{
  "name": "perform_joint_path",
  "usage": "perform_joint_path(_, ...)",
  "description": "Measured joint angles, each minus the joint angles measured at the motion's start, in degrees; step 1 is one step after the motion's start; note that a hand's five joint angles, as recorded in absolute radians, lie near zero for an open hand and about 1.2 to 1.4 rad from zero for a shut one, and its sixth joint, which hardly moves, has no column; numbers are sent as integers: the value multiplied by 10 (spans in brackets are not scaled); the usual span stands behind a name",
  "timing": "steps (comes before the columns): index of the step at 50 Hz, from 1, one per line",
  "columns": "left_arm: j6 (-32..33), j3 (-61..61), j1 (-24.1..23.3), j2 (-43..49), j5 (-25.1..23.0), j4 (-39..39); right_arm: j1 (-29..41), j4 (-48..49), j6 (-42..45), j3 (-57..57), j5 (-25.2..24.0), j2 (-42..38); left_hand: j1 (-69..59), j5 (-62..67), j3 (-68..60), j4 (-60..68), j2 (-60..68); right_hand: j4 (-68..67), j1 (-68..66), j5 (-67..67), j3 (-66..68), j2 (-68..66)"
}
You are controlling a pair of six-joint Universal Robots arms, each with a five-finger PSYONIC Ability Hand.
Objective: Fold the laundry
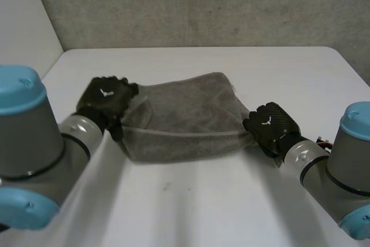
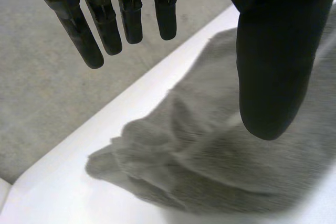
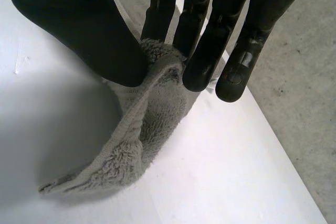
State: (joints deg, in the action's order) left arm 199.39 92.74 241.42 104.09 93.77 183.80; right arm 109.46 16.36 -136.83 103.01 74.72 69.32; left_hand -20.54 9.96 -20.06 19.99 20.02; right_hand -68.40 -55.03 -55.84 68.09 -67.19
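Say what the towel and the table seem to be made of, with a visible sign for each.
Towel: grey terry-like cloth, matte; fuzzy pile and a thicker hemmed edge show. Table: hard, smooth white sheet, perhaps laminate; it looks flat and even, with no grain or weave.

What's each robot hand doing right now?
Left robot hand: open, over the grey towel, holding nothing.
Right robot hand: closed, pinching the towel's end.
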Motion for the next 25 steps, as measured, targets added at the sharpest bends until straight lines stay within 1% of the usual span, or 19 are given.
perform_joint_path(1,-3,-10,18,5,-15,2,-1,0,0,1,0,-1,0,0,0,0,0,0,0,0,0,0)
perform_joint_path(4,-14,-25,43,20,-47,4,-1,0,0,2,0,-3,0,0,0,1,1,0,0,0,0,0)
perform_joint_path(12,-46,-39,74,59,-109,-8,3,4,-1,6,-1,-11,-10,17,-16,16,16,0,0,0,0,0)
perform_joint_path(16,-49,-38,77,65,-118,-13,4,7,-1,6,0,-14,-11,18,-17,18,17,0,0,0,0,0)
perform_joint_path(17,-48,-37,78,70,-121,-15,4,9,-1,7,0,-17,-43,49,-50,48,49,0,0,0,0,0)
perform_joint_path(19,-48,-37,78,73,-122,-16,4,9,0,7,0,-19,-50,55,-54,55,56,0,0,0,0,0)
perform_joint_path(20,-47,-38,78,78,-123,-15,4,10,0,7,0,-21,-81,85,-84,85,84,0,0,0,0,0)
perform_joint_path(25,-45,-42,77,89,-123,-13,4,11,0,7,0,-24,-89,95,-96,96,96,0,0,-1,0,0)
